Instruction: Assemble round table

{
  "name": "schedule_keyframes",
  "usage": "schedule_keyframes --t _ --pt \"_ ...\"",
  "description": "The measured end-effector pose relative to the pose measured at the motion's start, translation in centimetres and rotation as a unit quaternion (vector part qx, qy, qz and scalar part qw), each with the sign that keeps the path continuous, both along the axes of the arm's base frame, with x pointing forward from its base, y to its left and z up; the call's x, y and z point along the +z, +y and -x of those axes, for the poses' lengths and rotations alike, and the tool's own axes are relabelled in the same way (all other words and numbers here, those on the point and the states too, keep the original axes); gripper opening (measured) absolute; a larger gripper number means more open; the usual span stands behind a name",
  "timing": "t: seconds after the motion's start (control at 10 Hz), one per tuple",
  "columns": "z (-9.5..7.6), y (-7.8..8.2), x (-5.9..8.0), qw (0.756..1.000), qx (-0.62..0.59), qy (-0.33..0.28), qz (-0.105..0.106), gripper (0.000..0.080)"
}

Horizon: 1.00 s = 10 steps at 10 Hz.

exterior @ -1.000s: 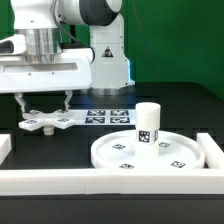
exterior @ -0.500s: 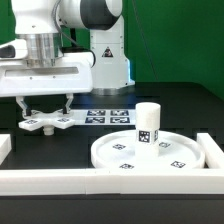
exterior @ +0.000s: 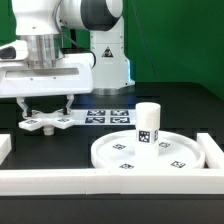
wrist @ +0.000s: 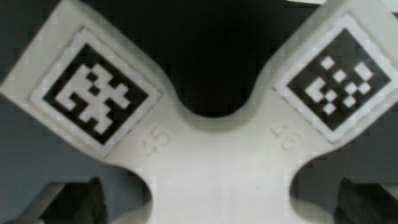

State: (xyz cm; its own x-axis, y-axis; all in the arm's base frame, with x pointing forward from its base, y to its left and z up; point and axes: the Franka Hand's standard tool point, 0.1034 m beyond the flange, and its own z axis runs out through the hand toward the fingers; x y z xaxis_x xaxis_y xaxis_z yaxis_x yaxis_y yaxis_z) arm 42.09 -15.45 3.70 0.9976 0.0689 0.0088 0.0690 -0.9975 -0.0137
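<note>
The cross-shaped base [exterior: 47,123] stands raised on its central stub on the black table at the exterior view's left. My gripper [exterior: 45,106] hangs just above it, open, with one finger on each side of the cross. In the wrist view the base [wrist: 214,150] fills the picture, with two tagged arms spreading away. Dark fingertips [wrist: 71,202] stand off both sides of its waist, with a gap to the plastic. The large round disc [exterior: 120,153] lies at the exterior view's right. The short cylindrical leg [exterior: 148,123] stands upright on it.
The marker board [exterior: 108,116] lies flat behind the disc, next to the base. White border rails run along the front [exterior: 100,181], the right [exterior: 213,150] and the left corner [exterior: 4,146]. The arm's own base [exterior: 108,60] stands behind.
My gripper has come down a little toward the cross-shaped base. The parts have not moved.
</note>
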Motion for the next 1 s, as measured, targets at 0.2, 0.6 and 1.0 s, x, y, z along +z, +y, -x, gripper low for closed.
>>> schedule_keyframes --t 0.2,0.6,1.0 --pt "0.09 -0.03 -0.33 1.0 0.0 0.002 0.001 0.0648" --pt "0.36 -0.08 -0.72 1.0 0.0 0.007 0.0 0.0648" --pt "0.48 -0.03 -0.89 1.0 -0.001 0.009 0.0 0.0527"
